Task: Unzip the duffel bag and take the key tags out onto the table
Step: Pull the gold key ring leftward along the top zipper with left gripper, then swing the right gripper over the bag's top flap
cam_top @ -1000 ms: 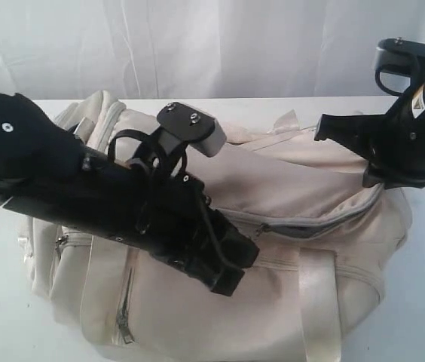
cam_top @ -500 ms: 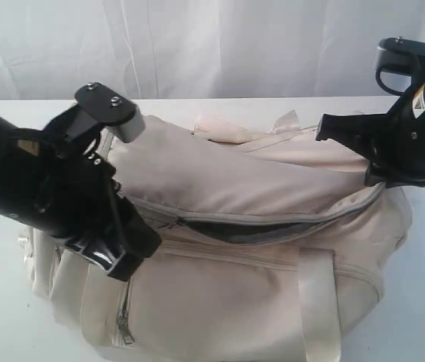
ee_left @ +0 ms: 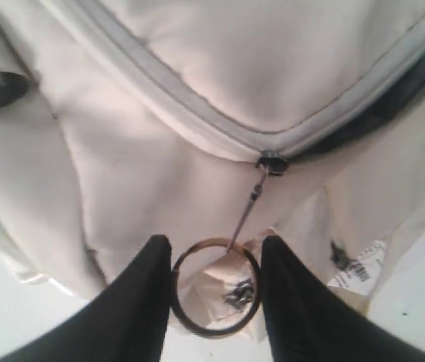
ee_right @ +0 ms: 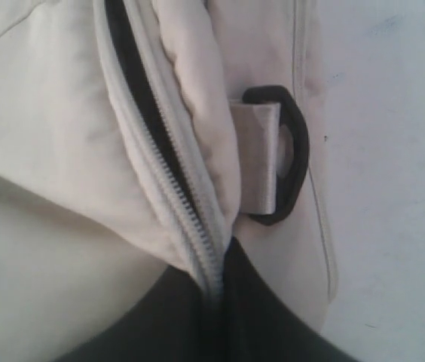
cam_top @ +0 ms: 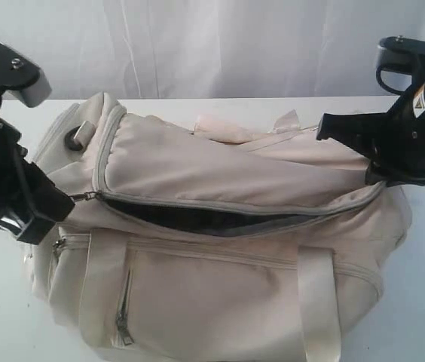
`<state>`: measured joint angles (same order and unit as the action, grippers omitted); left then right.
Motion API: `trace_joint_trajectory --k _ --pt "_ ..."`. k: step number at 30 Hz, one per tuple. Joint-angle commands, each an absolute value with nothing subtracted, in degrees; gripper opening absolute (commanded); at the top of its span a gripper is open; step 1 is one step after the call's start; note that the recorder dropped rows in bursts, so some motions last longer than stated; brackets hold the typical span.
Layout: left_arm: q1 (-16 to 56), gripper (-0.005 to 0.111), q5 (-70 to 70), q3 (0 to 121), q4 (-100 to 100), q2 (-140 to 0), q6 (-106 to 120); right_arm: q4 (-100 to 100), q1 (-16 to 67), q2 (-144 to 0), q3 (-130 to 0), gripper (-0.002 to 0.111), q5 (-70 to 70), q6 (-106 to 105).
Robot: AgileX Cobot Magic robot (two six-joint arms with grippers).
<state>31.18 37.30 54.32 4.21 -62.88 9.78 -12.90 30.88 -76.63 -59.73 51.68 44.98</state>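
My left hand (ee_left: 215, 247) is closed narrowly on the pull ring (ee_left: 214, 332) of the zipper, one finger pressed to each side of it. The thin link runs taut from the ring away from my palm to the slider (ee_left: 271, 162), which sits just ahead of my fingertips at this end of the duffel bag (cam_top: 220, 294). My right hand (ee_right: 214, 290) is clamped tight on the fabric at the far end of the zipper track, right beside the black strap ring (ee_right: 295, 151).

The bag lies on the surface (cam_top: 423, 302) with its long axis running from one hand to the other. The opening (cam_top: 197, 219) follows that same line, starting at the slider by my left hand and pointing straight toward my right. It gapes enough to show dark lining, so I judge the unzipping nearly done.

I cannot see the key tags; if they are in the bag, they are down past that slit. The left hand is at the narrow slider end of the gap, and it would have to let the ring go first, then go in along the slit's length, not across it, while the right keeps the far end pinned.
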Motion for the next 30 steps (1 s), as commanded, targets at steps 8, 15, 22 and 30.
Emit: trace_joint_trajectory --k 8,15,22,30 --pt "27.4 0.0 35.5 53.8 -4.1 -61.6 9.0 -17.9 30.2 -76.0 -59.9 0.0 49.5 30.5" --pt "27.5 0.0 35.6 53.8 1.8 -61.6 12.2 -12.0 30.2 -76.0 -59.9 0.0 47.5 28.7" --pt "27.5 0.0 36.2 53.8 8.2 -61.6 18.5 -11.6 30.2 -76.1 -59.9 0.0 46.5 25.7" --pt "27.5 0.0 36.2 53.8 9.5 -61.6 18.5 -5.2 30.2 -76.1 -60.0 0.014 48.5 8.5"
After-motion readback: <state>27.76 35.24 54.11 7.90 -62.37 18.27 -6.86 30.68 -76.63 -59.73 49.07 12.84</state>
